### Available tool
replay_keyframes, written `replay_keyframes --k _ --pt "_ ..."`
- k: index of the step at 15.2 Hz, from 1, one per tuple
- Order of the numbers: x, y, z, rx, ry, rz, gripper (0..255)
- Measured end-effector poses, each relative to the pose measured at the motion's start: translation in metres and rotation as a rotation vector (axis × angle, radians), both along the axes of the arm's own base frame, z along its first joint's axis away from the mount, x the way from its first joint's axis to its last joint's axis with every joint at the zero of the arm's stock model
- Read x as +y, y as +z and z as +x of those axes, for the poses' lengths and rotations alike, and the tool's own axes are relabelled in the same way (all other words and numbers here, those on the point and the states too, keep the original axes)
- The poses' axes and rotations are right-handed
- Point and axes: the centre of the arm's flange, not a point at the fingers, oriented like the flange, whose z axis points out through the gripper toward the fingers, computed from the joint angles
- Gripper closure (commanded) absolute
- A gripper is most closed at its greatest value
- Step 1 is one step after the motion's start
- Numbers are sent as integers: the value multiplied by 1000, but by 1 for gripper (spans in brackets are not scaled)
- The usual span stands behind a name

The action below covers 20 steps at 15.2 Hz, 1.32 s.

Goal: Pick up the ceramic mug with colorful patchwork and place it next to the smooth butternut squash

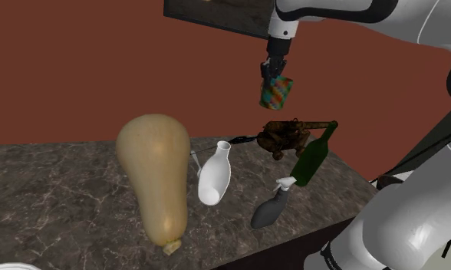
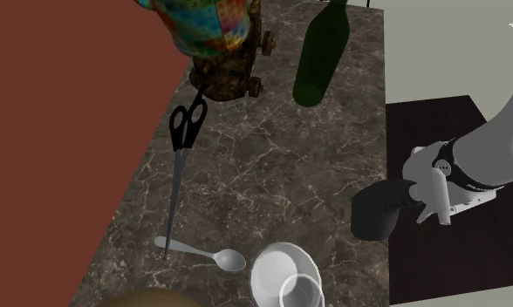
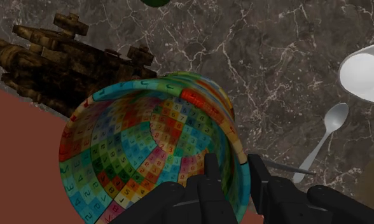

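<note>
The mug (image 1: 276,92), covered in small colourful patchwork squares, hangs tilted in the air well above the dark marble counter (image 1: 55,184). My gripper (image 1: 274,71) is shut on its rim from above. In the wrist view the fingers (image 3: 210,181) clasp the mug's wall (image 3: 147,153), one inside and one outside, and I look into its open mouth. The second exterior view has the mug (image 2: 202,24) at its top edge. The large tan butternut squash (image 1: 153,172) lies on the counter toward the shoulder view's left, far from the mug and below it.
Under the mug sits a brown wooden model (image 1: 284,136), with scissors (image 2: 185,131) and a spoon (image 2: 207,255) beside it. A white vase (image 1: 215,175) stands next to the squash. A green bottle (image 1: 312,157) stands near the model, and a dark spray bottle (image 1: 271,205) stands near the counter's front edge.
</note>
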Motion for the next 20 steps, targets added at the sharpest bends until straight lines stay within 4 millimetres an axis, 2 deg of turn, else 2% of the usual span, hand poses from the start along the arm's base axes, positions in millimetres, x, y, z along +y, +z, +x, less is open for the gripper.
replay_keyframes --k 6,8,20 --pt "71 0 -38 0 1 0 255" --pt "83 -7 -47 0 0 0 255" --pt "88 -68 -51 1 -1 -1 255"
